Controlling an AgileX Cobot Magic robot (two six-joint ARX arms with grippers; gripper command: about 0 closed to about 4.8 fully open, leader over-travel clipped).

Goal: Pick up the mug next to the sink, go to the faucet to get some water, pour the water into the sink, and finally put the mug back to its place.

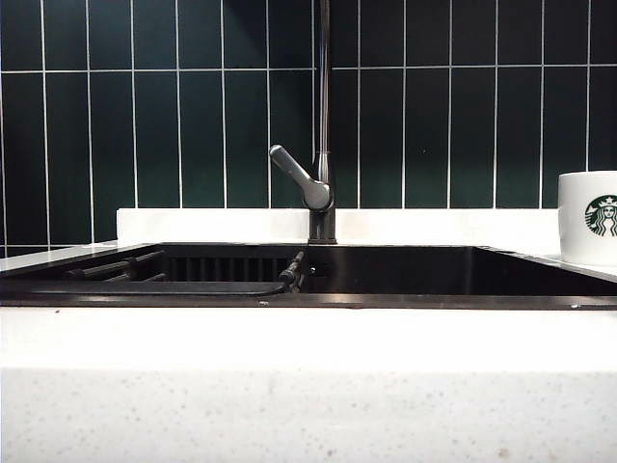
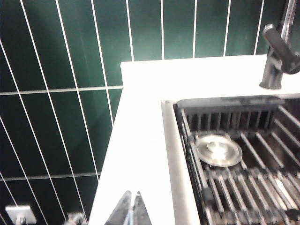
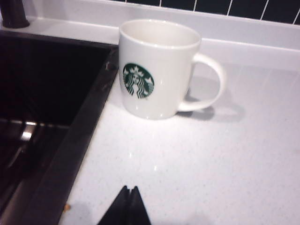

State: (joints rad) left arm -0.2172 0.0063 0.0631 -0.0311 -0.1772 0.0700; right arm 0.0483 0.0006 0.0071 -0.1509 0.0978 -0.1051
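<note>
standing mug (image 3: 159, 70) beside sink (image 3: 47, 79), left gripper (image 2: 132, 208), right gripper (image 3: 127, 206) closed

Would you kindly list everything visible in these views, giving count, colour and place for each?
mug: one, white with a green logo, upright on the counter beside the sink's corner, handle away from the basin
sink: one, black, set in the counter
faucet: one, dark grey, behind the sink's middle
drain rack: one, dark bars, inside the sink
metal strainer lid: one, silver, on the rack
counter: one, white speckled, around the sink
wall tiles: many, dark green, behind
left gripper: one, shut, over the counter's left end
right gripper: one, black, shut, short of the mug
</note>
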